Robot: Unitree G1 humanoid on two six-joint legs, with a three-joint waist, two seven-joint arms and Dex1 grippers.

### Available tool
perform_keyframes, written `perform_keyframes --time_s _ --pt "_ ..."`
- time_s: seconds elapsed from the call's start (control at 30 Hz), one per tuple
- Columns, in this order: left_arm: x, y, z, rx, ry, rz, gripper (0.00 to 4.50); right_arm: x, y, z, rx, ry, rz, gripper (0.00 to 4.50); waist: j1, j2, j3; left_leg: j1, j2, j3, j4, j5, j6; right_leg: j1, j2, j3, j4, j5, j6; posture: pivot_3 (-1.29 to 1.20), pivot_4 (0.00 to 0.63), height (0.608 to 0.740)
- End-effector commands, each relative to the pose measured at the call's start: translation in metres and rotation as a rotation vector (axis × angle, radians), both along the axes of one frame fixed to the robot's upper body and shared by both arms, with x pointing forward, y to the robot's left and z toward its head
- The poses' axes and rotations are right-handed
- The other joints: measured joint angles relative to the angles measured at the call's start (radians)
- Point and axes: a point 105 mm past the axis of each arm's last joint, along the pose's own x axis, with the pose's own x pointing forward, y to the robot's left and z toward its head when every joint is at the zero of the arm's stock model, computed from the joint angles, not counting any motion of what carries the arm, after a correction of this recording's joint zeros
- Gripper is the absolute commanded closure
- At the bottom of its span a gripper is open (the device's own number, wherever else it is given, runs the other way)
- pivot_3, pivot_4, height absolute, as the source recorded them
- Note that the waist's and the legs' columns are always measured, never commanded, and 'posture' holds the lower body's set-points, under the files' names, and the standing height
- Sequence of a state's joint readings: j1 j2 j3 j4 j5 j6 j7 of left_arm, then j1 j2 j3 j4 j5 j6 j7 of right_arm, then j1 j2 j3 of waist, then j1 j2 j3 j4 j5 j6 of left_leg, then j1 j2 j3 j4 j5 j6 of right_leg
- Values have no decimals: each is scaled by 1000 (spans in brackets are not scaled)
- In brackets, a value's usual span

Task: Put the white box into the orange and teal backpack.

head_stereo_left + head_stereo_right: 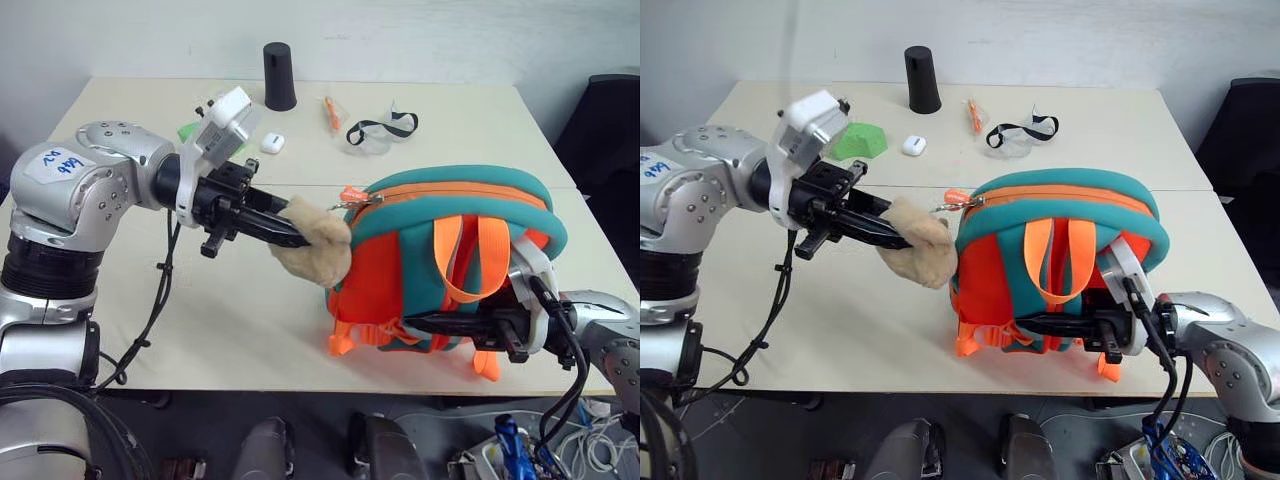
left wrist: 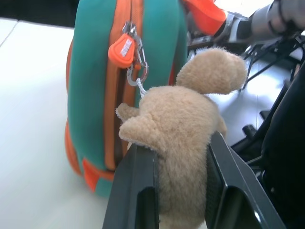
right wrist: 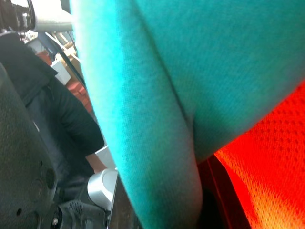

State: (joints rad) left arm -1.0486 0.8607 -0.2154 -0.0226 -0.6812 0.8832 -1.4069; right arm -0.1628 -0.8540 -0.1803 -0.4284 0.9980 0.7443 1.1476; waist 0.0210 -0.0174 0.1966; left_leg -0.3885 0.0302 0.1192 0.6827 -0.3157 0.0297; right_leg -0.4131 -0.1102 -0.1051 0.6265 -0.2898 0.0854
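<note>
The orange and teal backpack (image 1: 450, 250) stands upright on the near right of the table, its zipper not fully shut with an orange pull (image 2: 121, 50) at the top. A tan plush bear (image 1: 318, 250) hangs from the pull ring on the backpack's left side. My left gripper (image 1: 300, 236) is shut on that bear, one black finger (image 2: 136, 191) on each side of it. My right gripper (image 1: 420, 325) is shut on the backpack low at its strap side, with teal fabric (image 3: 157, 95) pinched between its fingers. The white box is out of view.
At the back of the table (image 1: 200, 300) stand a black cylinder (image 1: 279, 76), a small white earbud case (image 1: 272, 143), an orange pen-like item (image 1: 329, 112), clear safety goggles (image 1: 378, 133) and a green object (image 1: 860, 140). A dark chair (image 1: 610, 130) is at the right.
</note>
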Motion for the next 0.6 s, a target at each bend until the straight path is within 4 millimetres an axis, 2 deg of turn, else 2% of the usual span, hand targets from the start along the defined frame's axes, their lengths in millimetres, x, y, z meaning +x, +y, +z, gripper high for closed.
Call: perform_keyframes --time_s 0.03,0.13,0.27,0.3,0.47,0.53,0.6 --pt "3 15 -18 103 -37 5 3737 -2 -1 11 33 -52 -13 4500 -1 0 0 0 0 0 0 0 0 0 0 0 0 0 0 0 150 740" --pt "10 28 -38 182 -44 44 3737 -3 -2 10 35 -52 -20 4500 -1 0 0 0 0 0 0 0 0 -1 0 0 0 0 0 0 150 740" --pt "11 48 -86 367 -99 31 3737 -3 -2 10 42 -54 -37 4500 -4 0 0 0 1 0 0 0 1 -1 -1 1 0 0 -1 0 150 740" --pt "11 46 -99 382 -105 30 3737 -2 -3 11 46 -55 -44 4500 -3 0 0 0 1 0 -1 -1 1 -1 -2 1 0 0 -1 0 150 740" --pt "19 25 -139 376 -157 50 3737 1 -6 12 52 -57 -66 4500 5 0 0 0 0 0 0 -1 2 0 -4 1 0 0 -1 0 150 740" --pt "20 17 -149 364 -177 49 3737 1 -7 13 46 -62 -74 4500 6 0 0 -1 0 -1 0 -1 2 0 -5 0 0 0 0 0 150 740" --pt "25 6 -149 313 -176 76 3737 3 -9 13 34 -69 -89 4500 6 2 -1 0 0 -1 0 -2 3 1 -5 0 -1 0 0 0 150 740"
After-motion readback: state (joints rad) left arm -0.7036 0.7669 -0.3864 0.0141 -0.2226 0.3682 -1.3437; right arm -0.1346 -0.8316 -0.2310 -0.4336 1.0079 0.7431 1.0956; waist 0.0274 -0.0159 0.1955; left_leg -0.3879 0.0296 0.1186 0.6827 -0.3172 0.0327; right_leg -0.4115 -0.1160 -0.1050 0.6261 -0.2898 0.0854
